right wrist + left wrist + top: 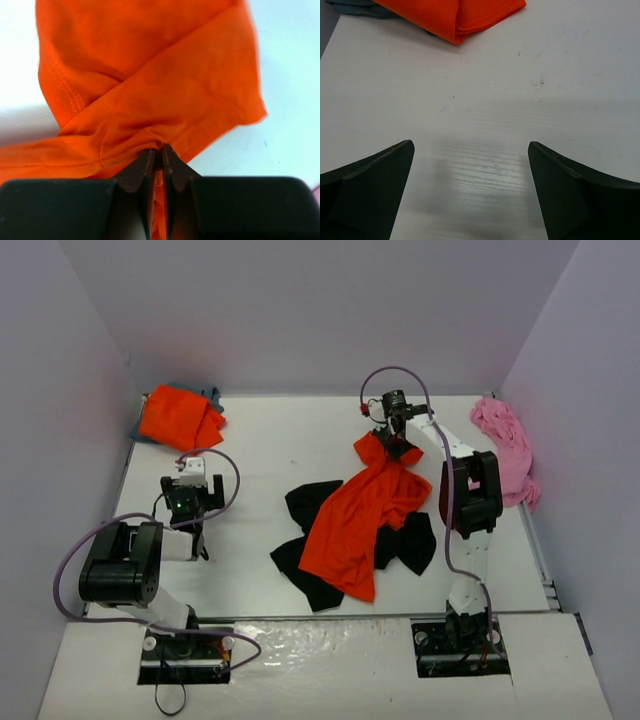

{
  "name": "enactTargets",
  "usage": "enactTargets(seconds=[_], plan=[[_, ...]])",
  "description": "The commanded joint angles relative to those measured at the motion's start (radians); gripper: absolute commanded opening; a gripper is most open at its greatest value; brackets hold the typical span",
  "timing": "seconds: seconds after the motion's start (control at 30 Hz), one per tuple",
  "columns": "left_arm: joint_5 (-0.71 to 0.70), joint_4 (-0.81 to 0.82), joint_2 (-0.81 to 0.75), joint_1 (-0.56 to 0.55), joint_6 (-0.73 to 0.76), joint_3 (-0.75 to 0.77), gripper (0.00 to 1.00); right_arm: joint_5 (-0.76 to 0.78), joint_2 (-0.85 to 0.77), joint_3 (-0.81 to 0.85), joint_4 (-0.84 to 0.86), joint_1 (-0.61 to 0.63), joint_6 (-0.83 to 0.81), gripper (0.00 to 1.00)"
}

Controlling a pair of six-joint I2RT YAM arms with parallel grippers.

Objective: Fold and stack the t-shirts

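Over the white table [280, 440], right gripper [156, 149] clamps a crumpled bright orange cloth t-shirt [350, 525]; left gripper [470, 145] gapes empty

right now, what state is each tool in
Left tool: open, holding nothing.
Right tool: closed on the orange t-shirt in the middle.

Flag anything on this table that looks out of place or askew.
The loose orange t-shirt sprawls diagonally across the unfolded black t-shirt, with one end pinched in the right gripper. The pink t-shirt is heaped against the right wall. Only the far-left orange t-shirt and the blue-grey one under it look folded.
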Motion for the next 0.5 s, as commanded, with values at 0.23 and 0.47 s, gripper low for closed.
enactTargets(seconds=[0.23,0.47], plan=[[-0.004,0.051,-0.024,-0.001,0.009,0.034,0.97,-0.121,-0.029,-0.061,-0.078,0.004,-0.068,0.0],[-0.005,0.051,-0.024,-0.001,0.009,0.034,0.97,0.108,-0.109,0.02,0.017,-0.008,-0.025,0.0]])
